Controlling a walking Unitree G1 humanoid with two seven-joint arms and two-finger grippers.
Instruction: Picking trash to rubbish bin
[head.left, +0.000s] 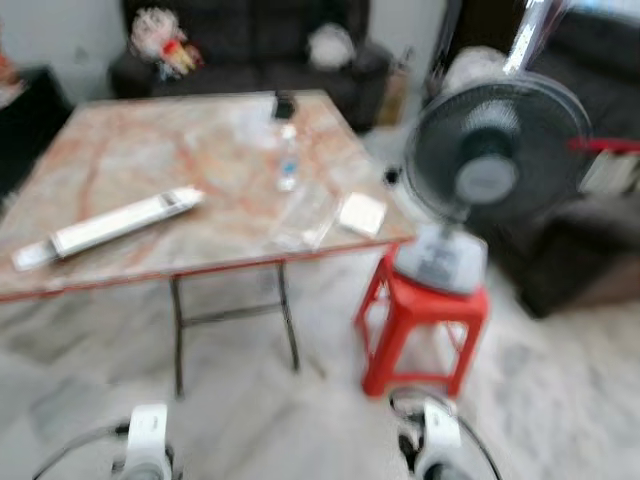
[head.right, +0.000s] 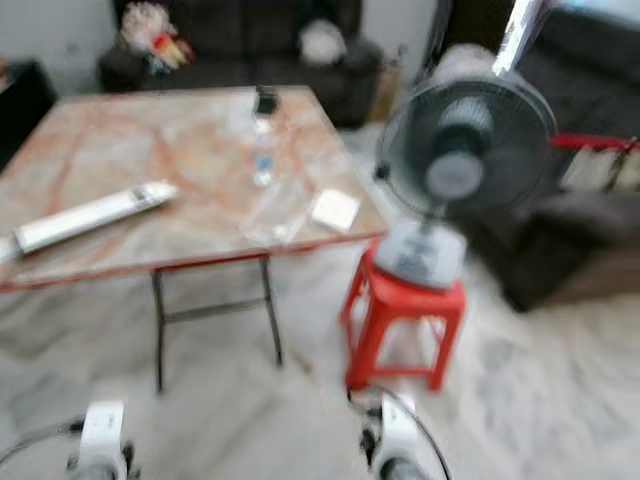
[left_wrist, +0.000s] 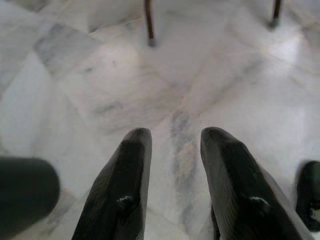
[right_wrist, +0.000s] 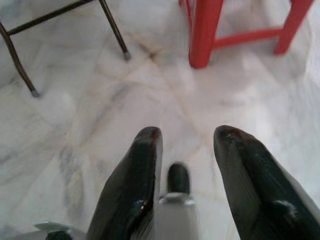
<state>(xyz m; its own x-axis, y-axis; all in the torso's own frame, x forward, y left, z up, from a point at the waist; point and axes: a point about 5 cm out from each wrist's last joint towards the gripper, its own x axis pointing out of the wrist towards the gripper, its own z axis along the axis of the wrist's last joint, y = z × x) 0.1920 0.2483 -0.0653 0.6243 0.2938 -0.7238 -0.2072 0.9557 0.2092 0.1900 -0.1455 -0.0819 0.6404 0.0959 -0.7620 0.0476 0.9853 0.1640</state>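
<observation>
Now your hands, left hand (left_wrist: 172, 187) and right hand (right_wrist: 187, 172), hang spread and empty, low in the frame; the bottle (head.left: 288, 165) stands upright on the bench (head.left: 120, 160), upper centre, nearer your right hand.

Head views are motion-blurred; small clear items (head.left: 300, 215) on the surface (head.left: 120, 160) are too smeared to identify

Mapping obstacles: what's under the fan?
The fan stands on a red stool, which stands on the marble floor beside the table. Between the stool's legs, bare floor; its top is covered.
</observation>
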